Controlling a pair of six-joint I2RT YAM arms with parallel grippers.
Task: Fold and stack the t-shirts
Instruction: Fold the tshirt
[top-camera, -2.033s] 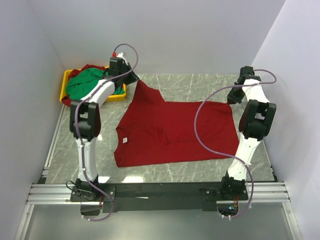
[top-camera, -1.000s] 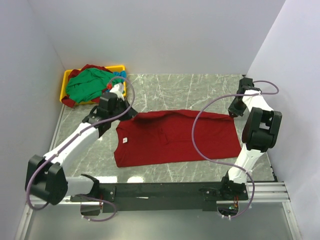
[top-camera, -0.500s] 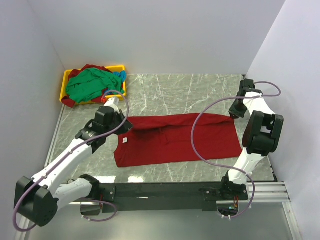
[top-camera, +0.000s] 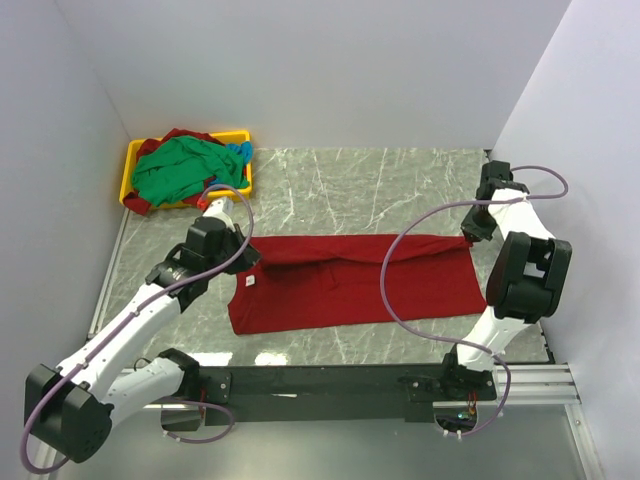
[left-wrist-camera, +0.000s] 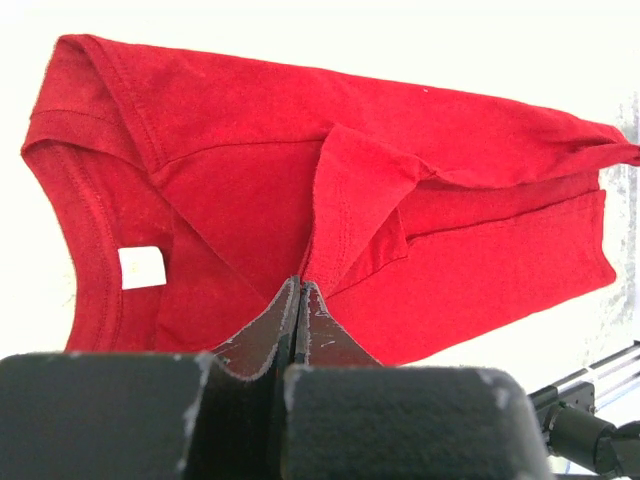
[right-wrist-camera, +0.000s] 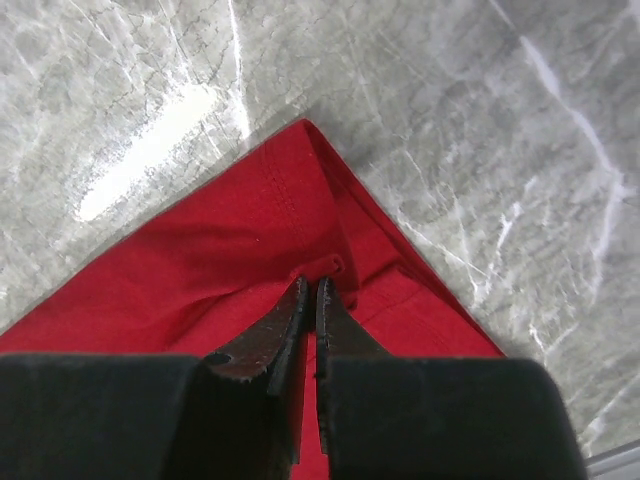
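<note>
Grey marble-patterned tabletop, boxed in by plain white walls. Mid-table, folded over lengthwise: deep red cloth t-shirt. Left gripper and right gripper each pinched tight on its far folded edge. In the far-left corner, yellow plastic tray heaped with green, blue and red shirts.

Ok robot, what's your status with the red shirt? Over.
Left end effector shut on red t-shirt. Right end effector shut on its corner. Far edge folded over. Nothing in the way.
</note>
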